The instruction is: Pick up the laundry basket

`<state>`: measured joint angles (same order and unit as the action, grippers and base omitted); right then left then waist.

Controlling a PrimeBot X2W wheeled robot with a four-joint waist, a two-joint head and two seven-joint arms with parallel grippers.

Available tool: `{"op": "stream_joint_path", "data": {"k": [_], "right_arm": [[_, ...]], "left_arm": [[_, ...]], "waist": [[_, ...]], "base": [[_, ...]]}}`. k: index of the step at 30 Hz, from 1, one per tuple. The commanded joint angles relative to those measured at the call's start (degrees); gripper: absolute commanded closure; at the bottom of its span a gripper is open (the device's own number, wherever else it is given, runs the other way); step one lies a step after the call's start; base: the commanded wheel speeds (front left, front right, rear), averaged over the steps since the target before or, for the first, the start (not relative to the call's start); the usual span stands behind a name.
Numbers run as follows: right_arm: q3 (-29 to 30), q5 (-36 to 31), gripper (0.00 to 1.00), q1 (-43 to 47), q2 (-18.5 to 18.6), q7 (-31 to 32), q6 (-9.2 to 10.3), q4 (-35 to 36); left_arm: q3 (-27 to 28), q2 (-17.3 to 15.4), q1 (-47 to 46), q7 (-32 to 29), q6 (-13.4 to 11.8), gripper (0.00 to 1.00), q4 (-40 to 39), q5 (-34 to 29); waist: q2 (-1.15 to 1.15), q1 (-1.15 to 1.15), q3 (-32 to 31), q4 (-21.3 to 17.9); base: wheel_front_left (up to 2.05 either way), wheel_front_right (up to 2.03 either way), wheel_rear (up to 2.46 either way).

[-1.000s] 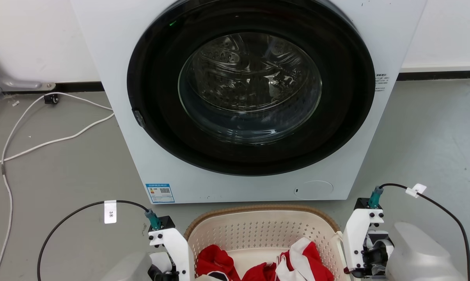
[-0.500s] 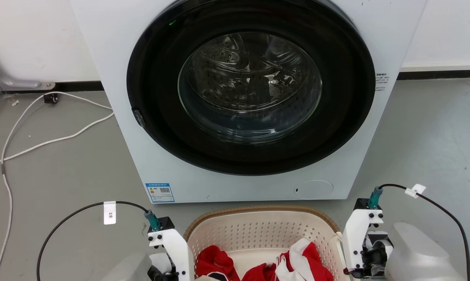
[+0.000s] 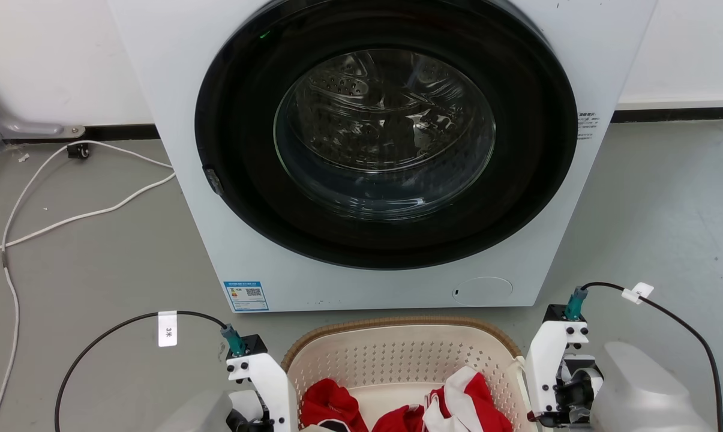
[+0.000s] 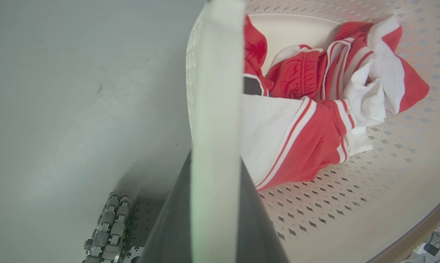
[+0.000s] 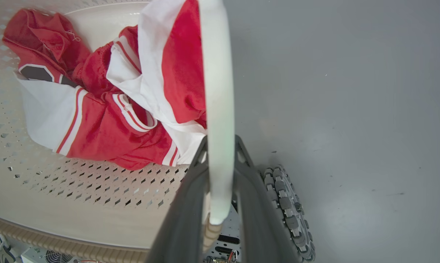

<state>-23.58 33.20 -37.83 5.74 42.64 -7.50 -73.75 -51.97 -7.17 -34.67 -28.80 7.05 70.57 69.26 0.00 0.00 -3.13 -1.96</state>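
The laundry basket (image 3: 397,327), cream-white with perforated walls and a brown woven-look rim, sits at the bottom middle of the head view with red and white clothes (image 3: 457,396) inside. My two wrists flank it, left (image 3: 259,384) and right (image 3: 553,366). In the left wrist view my left gripper (image 4: 215,160) is shut on the basket's white side handle (image 4: 216,73), one dark finger on each side. My right gripper (image 5: 221,146) clamps the other white handle (image 5: 218,73) the same way. The clothes (image 4: 300,120) lie on the basket floor.
A white washing machine (image 3: 217,240) with its round dark door (image 3: 385,150) shut stands just beyond the basket. White cable (image 3: 67,216) trails over the grey floor at the left. My base's roller wheels (image 5: 285,204) (image 4: 106,226) show under the basket's sides.
Both wrists and the basket have shifted a few pixels down in the head view. The washing machine stays in place. Both grips are unchanged.
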Motion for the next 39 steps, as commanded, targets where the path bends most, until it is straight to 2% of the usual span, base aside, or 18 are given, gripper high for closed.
{"op": "stream_joint_path", "data": {"k": [1,39], "right_arm": [[0.1,-0.4,1.00,0.9,-0.2,0.1,0.01,-0.1],[5.0,-4.7,1.00,1.2,-1.3,0.6,0.01,-0.1]], "left_arm": [[0.0,0.3,-1.2,0.3,0.8,1.00,-0.4,0.4],[-1.7,0.2,-1.0,0.7,0.8,1.00,-0.1,2.5]], "waist": [[0.00,0.00,0.0,0.0],[0.00,0.00,0.0,-0.1]], "base": [[0.00,0.00,0.00],[0.00,0.00,0.00]]}}
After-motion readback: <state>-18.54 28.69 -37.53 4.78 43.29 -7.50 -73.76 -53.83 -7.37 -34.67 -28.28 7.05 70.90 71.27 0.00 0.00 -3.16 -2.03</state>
